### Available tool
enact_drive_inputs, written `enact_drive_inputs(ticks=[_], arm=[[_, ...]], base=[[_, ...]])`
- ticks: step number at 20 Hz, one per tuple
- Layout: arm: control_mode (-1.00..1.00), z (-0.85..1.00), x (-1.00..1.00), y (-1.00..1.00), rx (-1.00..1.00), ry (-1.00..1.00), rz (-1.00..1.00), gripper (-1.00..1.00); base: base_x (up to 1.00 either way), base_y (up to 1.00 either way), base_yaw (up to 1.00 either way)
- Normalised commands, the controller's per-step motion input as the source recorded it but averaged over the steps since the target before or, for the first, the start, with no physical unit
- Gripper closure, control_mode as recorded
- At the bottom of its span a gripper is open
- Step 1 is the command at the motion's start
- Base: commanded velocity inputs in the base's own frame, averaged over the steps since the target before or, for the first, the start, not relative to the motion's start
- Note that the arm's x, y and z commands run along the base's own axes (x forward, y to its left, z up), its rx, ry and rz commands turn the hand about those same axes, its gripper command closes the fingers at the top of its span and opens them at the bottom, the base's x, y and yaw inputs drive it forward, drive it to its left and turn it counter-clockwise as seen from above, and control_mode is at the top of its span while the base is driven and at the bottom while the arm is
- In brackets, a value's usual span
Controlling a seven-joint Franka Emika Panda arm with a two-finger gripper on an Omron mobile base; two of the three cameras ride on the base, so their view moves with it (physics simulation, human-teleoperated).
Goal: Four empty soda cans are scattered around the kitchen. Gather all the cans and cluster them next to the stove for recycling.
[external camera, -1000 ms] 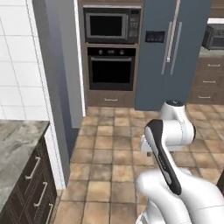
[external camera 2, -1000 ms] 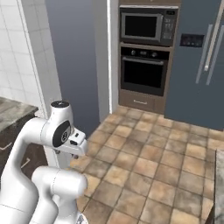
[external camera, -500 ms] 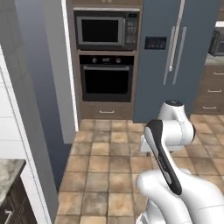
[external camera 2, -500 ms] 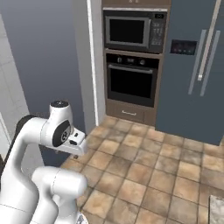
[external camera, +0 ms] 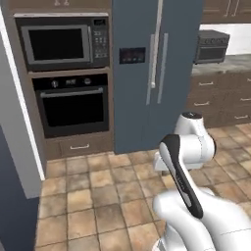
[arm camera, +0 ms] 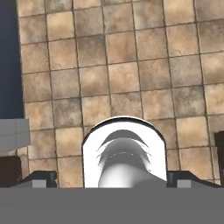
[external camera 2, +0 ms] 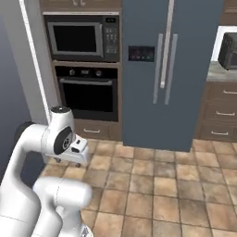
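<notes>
Where the kitchen's [external camera: 59, 4] dark brown cabinet column stands at left, a built-in microwave [external camera: 59, 43] sits above a wall oven [external camera: 73, 105], with one drawer [external camera: 81, 145] beneath; all three are closed, so their contents cannot be told. Just to the right, touching the column, is a grey-blue two-door fridge [external camera: 157, 73], both doors shut. Further right, a closed toaster oven [external camera: 212, 46] rests on the grey counter [external camera: 223, 65] above shut drawers [external camera: 220, 98]. The left base view gives the toaster oven whole, while the right base view cuts it at the frame edge. From the hand view, the gripper [arm camera: 111, 177] looks straight down on the brown tiled floor [arm camera: 131, 65]; its fingertips [arm camera: 41, 178] stand wide apart, released, grasping nothing.
</notes>
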Motion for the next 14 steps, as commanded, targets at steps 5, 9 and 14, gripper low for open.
enact_drive_inputs(ticks=[5, 9, 14], arm=[[1.00, 0.00, 0.00, 0.00, 0.00, 0.00, 0.00, -1.00], [1.00, 0.00, 0.00, 0.00, 0.00, 0.00, 0.00, -1.00], [1.00, 0.00, 0.00, 0.00, 0.00, 0.00, 0.00, -1.00]], base=[[0.84, 0.11, -0.68], [0.59, 0.09, -0.74], [0.59, 0.09, -0.75]])
